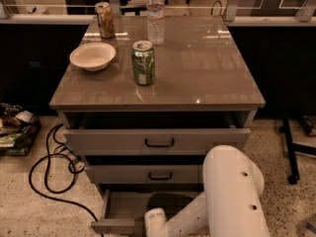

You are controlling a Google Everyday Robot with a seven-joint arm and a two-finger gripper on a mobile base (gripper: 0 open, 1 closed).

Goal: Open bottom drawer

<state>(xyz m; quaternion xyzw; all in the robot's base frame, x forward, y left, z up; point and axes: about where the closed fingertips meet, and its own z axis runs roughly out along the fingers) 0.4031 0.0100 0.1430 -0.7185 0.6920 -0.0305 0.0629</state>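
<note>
The bottom drawer is the lowest of three grey drawers and stands pulled out, showing its pale grey inside. Its front lies at the bottom edge of the camera view, and its handle is hidden. My white arm reaches in from the lower right. The gripper sits at the drawer's front, at the bottom edge of the view, with its tips cut off by the frame.
The top drawer and middle drawer stand slightly out. On the cabinet top are a green can, a bowl, a water bottle and a brown can. A black cable loops on the floor at left. A stand leg is at right.
</note>
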